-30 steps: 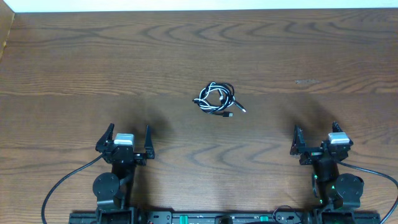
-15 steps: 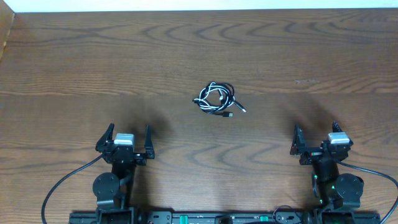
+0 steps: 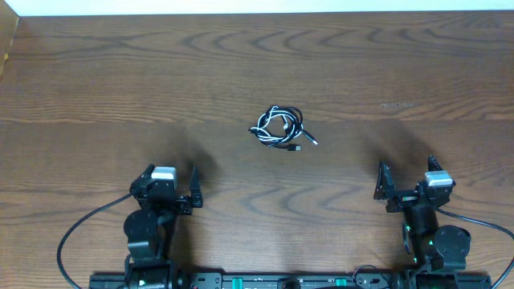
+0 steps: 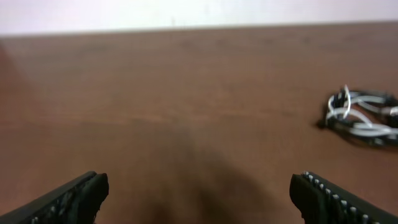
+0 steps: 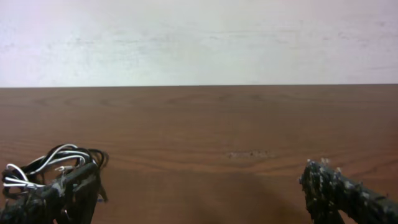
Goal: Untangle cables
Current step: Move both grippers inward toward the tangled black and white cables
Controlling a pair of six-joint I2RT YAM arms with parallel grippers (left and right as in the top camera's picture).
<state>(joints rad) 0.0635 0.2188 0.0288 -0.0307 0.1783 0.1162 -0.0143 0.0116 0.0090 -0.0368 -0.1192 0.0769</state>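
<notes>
**Left arm has turned a little; cables not yet touched**

Since the earlier frame only your left arm [image 3: 148, 229] has shifted: its head has turned slightly and sits a bit closer to the near edge. The right arm and the bundle have stayed as they were.

Nearest to you, the left fingers [image 4: 329, 196] are spread wide and hold nothing. The right fingers [image 5: 348, 193] are also spread wide and empty.

Farther out, the cables [image 3: 281, 128] lie on the table [image 3: 120, 80] as one small knot, black and white cords looped together, well apart from both arms. The knot is ahead of the left fingers and to their right, and ahead of the right fingers and to their left. It lies about midway between them, perhaps slightly nearer to the left. Its longer direction runs diagonally, and a plug end [image 3: 313, 142] points out toward the right arm's side. I judge each arm should reach forward and inward.

Behind the knot there is only bare table.
</notes>
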